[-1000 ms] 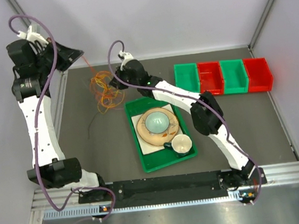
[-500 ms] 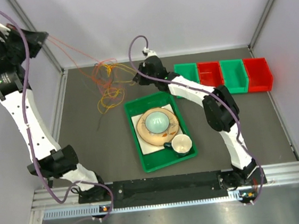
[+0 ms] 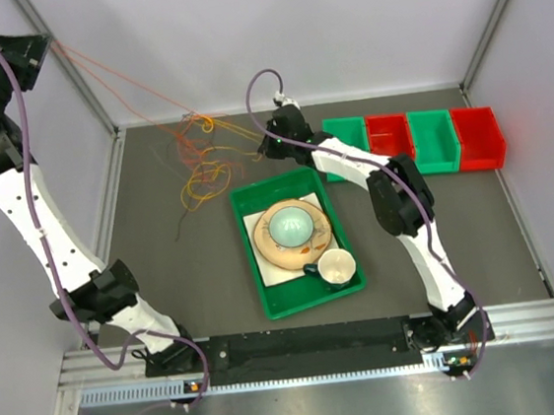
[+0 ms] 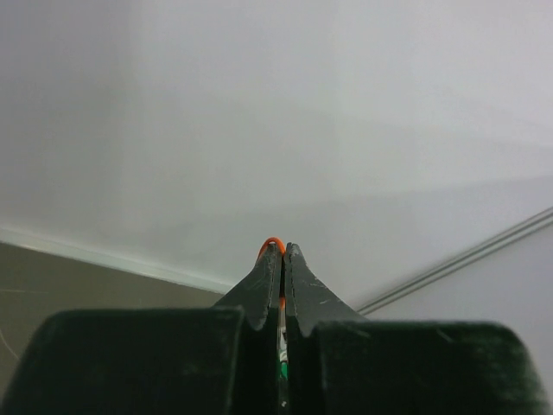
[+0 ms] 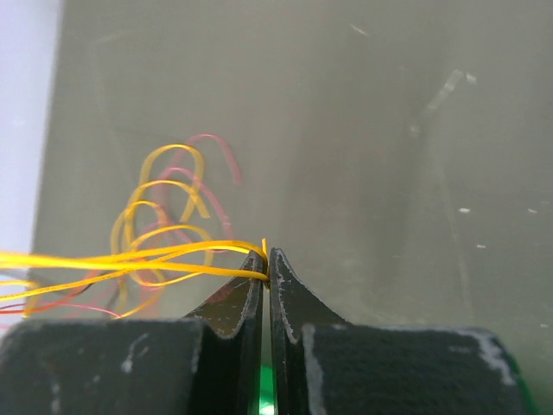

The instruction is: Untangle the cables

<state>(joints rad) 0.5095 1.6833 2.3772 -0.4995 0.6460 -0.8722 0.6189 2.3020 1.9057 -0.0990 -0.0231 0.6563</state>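
Observation:
The cables (image 3: 197,156) are a loose tangle of thin yellow-orange and red wires on the grey table, left of the green tray. Two red-orange strands (image 3: 120,85) run taut from the tangle up to my left gripper (image 3: 44,41), raised high at the far left. It is shut on an orange strand, whose loop (image 4: 273,242) shows at its fingertips (image 4: 278,249). My right gripper (image 3: 269,147) sits low at the tangle's right side, shut on yellow cables (image 5: 173,259) that stream leftward from its tips (image 5: 266,256). A thin black wire (image 3: 181,222) lies on the table.
A green tray (image 3: 266,288) holds a plate with a pale bowl (image 3: 290,228) and a cup (image 3: 336,268). Green and red bins (image 3: 414,143) line the back right. White walls stand close behind and to the left.
My left gripper rose up and to the far left, pulling strands taut out of the tangle. My right gripper moved right with the yellow cables, spreading the bundle.

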